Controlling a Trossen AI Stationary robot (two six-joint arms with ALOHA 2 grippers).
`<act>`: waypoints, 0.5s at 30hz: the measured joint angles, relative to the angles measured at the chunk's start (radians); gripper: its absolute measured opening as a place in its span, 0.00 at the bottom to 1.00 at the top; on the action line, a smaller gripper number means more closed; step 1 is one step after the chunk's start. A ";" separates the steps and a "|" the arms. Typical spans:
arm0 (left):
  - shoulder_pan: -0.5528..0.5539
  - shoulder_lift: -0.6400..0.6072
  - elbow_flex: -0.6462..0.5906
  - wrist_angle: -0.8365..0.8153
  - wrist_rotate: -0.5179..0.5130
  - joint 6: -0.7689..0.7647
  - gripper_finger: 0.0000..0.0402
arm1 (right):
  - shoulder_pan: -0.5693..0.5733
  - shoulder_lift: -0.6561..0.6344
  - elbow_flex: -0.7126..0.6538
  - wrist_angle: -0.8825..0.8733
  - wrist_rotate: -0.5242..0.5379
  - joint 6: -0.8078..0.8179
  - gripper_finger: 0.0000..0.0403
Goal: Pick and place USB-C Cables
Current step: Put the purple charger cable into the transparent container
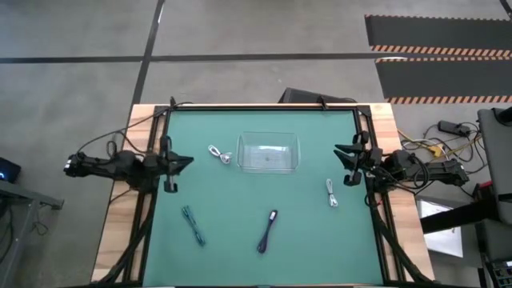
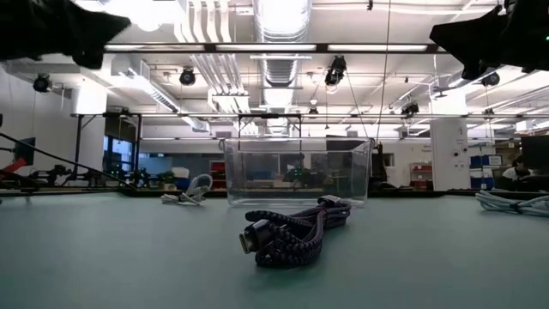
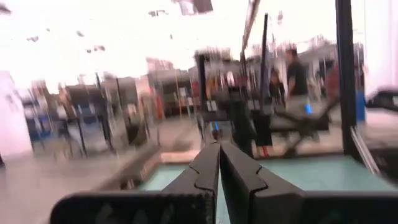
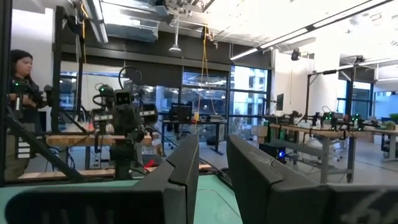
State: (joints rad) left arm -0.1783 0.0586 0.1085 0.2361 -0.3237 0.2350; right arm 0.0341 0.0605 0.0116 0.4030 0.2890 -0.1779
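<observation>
Arms sit level and raised above the green surface (image 1: 240,240), the left gripper (image 1: 186,162) by the left edge with fingers pressed together, the right gripper (image 1: 339,150) by the right edge with fingers slightly parted and holding nothing. A clear container (image 1: 269,152) stands near the far edge. One white cable (image 1: 219,154) lies just beside it, another white cable (image 1: 332,194) near the right edge, the black cable (image 1: 267,230) toward the near edge, and what looks like a teal-grey cable (image 1: 193,224) toward the near left corner.
</observation>
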 joint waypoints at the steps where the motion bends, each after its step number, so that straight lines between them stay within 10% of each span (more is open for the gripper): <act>1: 0.000 0.000 0.000 0.034 0.000 0.028 0.00 | 0.000 0.000 0.000 0.006 0.000 0.010 0.18; 15: 0.000 0.017 0.000 0.226 0.000 0.164 0.00 | 0.001 0.029 0.000 0.201 -0.038 0.129 0.18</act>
State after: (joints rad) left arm -0.1783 0.0760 0.1085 0.4619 -0.3233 0.3988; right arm 0.0349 0.0899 0.0116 0.6042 0.2511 -0.0484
